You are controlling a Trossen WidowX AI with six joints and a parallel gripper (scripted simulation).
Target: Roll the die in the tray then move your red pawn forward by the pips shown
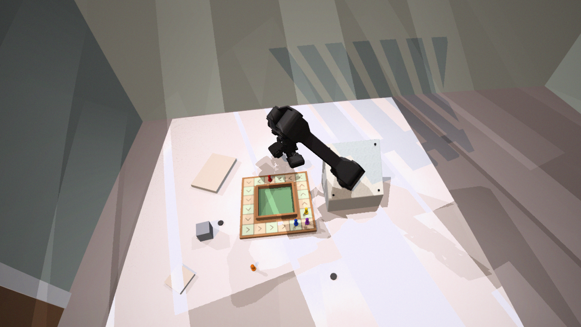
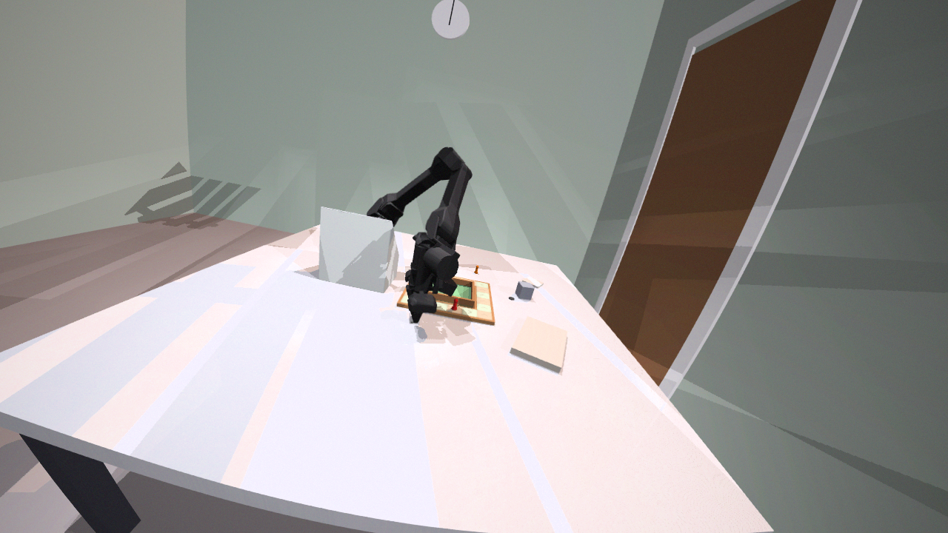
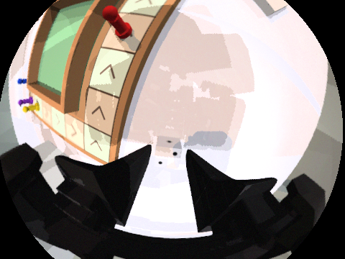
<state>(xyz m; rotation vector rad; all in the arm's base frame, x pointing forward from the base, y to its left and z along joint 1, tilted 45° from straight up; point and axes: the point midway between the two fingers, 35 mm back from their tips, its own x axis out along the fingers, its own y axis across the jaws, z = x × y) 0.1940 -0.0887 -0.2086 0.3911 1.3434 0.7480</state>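
Note:
My gripper is low over the table behind the board, fingers partly open and pointing down. The white die sits between the fingertips in the wrist view, with a narrow gap at each side; two pips show on its brighter face and one on the greyer face. The gripper hides it in the top and exterior views. The red pawn stands upright on the board's back row, third square from the left in the top view. The tray at the board's centre is empty.
Yellow, purple and blue pawns stand near the board's front right corner. An orange pawn stands off the board. A grey cube, flat tan blocks, dark discs and a large pale block surround it.

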